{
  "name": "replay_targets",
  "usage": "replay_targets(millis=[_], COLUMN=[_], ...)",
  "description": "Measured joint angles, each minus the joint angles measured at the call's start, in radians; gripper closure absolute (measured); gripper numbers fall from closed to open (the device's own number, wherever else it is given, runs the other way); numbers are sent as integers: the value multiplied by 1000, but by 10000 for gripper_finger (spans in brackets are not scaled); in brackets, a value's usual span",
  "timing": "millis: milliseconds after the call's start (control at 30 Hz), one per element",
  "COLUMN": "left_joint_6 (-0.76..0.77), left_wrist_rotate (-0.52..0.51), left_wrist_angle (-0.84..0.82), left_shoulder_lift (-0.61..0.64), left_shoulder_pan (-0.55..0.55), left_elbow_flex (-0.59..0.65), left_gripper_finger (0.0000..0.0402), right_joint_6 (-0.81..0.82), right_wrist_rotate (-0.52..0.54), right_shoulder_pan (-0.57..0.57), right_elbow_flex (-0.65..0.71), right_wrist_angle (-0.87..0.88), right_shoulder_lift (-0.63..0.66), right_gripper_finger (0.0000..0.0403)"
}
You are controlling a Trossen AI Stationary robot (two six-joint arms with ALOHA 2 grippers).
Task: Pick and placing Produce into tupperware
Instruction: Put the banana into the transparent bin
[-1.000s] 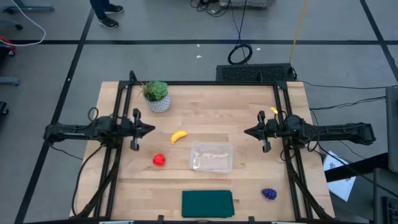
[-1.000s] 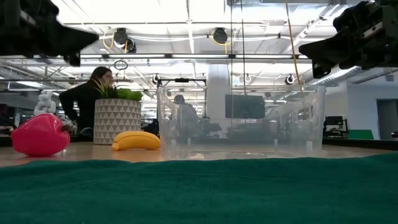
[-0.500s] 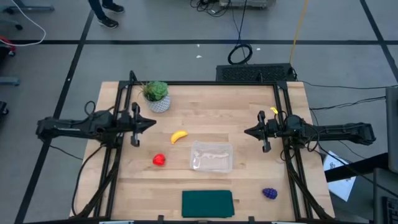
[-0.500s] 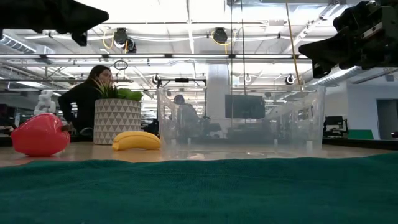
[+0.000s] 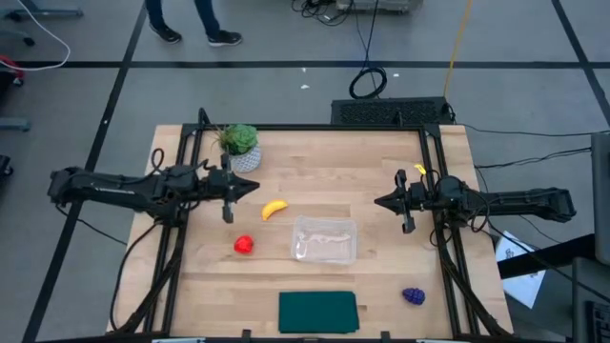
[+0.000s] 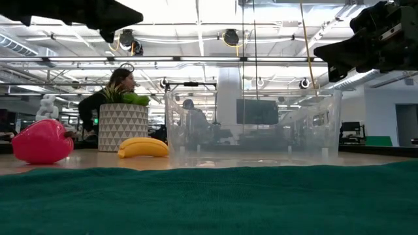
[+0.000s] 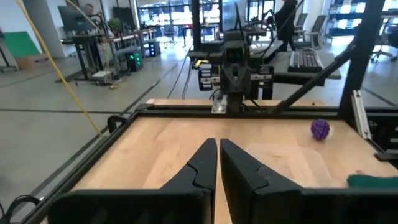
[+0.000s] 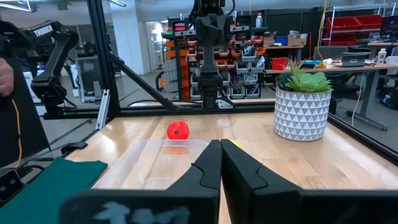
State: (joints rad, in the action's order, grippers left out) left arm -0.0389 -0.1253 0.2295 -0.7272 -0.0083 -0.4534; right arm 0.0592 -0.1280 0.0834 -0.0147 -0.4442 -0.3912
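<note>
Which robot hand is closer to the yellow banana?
The left one. The left gripper hangs just beside the banana, on the plant's side. The right gripper waits far across the table, past the clear tupperware.

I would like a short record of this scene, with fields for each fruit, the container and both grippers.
banana: on the table, left of the tupperware
red fruit: on the table, left of the tupperware
grape bunch: near the table's front right corner
tupperware: holds no fruit
left gripper: shut, holding nothing, above the table near the banana
right gripper: shut, holding nothing, at the right side
</note>
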Motion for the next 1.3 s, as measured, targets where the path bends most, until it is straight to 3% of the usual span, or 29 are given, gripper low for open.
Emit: replay_targets(millis=[500, 967, 1100, 1300], left_joint_6=[-16, 7, 35, 41], left_wrist_rotate=[39, 38, 13, -8], left_wrist_angle=[58, 93, 32, -221], left_shoulder_lift=[-55, -124, -137, -175], left_shoulder_pan=[87, 89, 90, 111], left_elbow_flex=[-38, -39, -100, -283], left_gripper_finger=[376, 376, 376, 376], right_joint_6=[-24, -26, -26, -26], right_wrist_rotate=[0, 0, 0, 0], right_shoulder_pan=[0, 0, 0, 0], right_elbow_flex=[0, 0, 0, 0], right_wrist_angle=[0, 0, 0, 3], right_shoulder_lift=[0, 0, 0, 0], right_gripper_finger=[403, 403, 403, 403])
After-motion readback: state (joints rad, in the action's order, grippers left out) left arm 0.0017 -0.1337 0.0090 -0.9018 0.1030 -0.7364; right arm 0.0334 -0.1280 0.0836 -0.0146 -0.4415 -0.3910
